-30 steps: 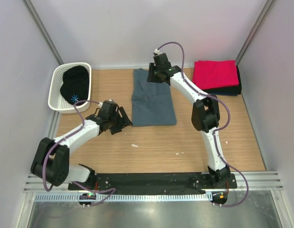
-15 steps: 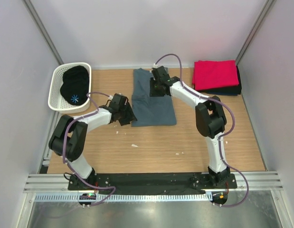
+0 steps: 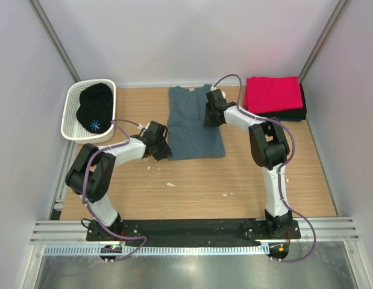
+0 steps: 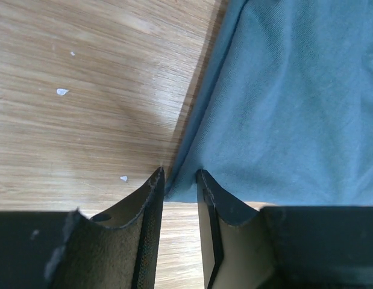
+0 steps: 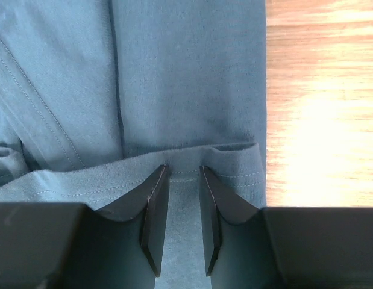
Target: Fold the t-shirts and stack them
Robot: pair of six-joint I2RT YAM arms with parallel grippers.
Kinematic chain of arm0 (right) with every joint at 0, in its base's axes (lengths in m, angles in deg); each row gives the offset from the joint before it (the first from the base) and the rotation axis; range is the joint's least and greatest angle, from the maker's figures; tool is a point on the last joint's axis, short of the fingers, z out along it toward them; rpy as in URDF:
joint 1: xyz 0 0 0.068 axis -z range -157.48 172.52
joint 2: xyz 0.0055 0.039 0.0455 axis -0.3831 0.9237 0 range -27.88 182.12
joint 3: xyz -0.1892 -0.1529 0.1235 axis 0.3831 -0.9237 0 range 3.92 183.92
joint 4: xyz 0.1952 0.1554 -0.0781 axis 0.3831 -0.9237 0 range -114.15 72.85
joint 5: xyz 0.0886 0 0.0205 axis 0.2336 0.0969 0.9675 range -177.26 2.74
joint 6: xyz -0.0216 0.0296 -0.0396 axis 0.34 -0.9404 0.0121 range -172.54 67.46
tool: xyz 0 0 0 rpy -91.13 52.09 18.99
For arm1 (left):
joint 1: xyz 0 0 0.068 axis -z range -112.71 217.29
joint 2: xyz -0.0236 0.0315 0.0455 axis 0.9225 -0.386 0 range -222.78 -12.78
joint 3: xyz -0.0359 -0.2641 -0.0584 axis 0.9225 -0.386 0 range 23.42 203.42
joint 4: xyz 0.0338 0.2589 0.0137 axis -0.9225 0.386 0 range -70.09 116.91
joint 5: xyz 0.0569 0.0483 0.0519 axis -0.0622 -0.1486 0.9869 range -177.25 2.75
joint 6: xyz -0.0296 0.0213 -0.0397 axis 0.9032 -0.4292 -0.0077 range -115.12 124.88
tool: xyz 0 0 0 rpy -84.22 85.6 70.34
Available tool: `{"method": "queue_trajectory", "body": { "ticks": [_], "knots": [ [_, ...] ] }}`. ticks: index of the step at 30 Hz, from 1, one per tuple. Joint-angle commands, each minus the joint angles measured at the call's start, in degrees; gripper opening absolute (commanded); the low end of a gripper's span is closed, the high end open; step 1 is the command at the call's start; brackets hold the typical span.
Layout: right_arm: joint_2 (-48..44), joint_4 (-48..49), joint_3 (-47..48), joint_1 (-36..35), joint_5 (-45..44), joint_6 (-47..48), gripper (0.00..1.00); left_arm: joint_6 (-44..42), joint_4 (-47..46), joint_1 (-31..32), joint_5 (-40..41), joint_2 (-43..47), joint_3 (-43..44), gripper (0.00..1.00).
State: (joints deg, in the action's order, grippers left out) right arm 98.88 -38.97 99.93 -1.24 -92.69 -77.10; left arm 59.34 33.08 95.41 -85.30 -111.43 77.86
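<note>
A slate blue-grey t-shirt (image 3: 195,126) lies folded lengthwise in the middle of the wooden table. My left gripper (image 3: 165,152) is at its near-left corner. In the left wrist view the shirt (image 4: 282,90) has that corner between the tips of the left gripper (image 4: 180,177). My right gripper (image 3: 211,114) sits on the shirt's right side about halfway along its length. In the right wrist view the shirt (image 5: 186,78) shows a raised hem caught between the narrow fingers of the right gripper (image 5: 183,171). A red t-shirt (image 3: 273,93) lies folded on a black one (image 3: 294,113) at the far right.
A white perforated basket (image 3: 67,114) stands at the far left with a black garment (image 3: 96,105) in it. Small white specks lie on the wood in front of the blue-grey shirt. Walls close in the table on three sides.
The left gripper reached right to the shirt's near-left corner and narrowed its jaws on it. The right gripper moved right and nearer, and the shirt's far part is now less hidden.
</note>
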Motion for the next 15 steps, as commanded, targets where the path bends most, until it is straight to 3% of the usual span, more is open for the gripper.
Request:
{"method": "queue_trajectory", "body": {
  "ticks": [1,11,15],
  "knots": [
    [0.51,1.87,-2.40,0.21,-3.27,-0.05,0.33,2.14,6.95,1.58,5.86,-0.67,-0.73,0.30],
    [-3.70,1.09,-0.74,0.30,-0.11,0.91,0.32,1.36,11.17,2.20,7.53,1.97,-2.32,0.29],
    [-9.06,-2.51,-0.38,0.30,1.73,1.00,0.37,-1.44,11.96,2.12,7.01,5.38,-2.23,0.30]
  ]
}}
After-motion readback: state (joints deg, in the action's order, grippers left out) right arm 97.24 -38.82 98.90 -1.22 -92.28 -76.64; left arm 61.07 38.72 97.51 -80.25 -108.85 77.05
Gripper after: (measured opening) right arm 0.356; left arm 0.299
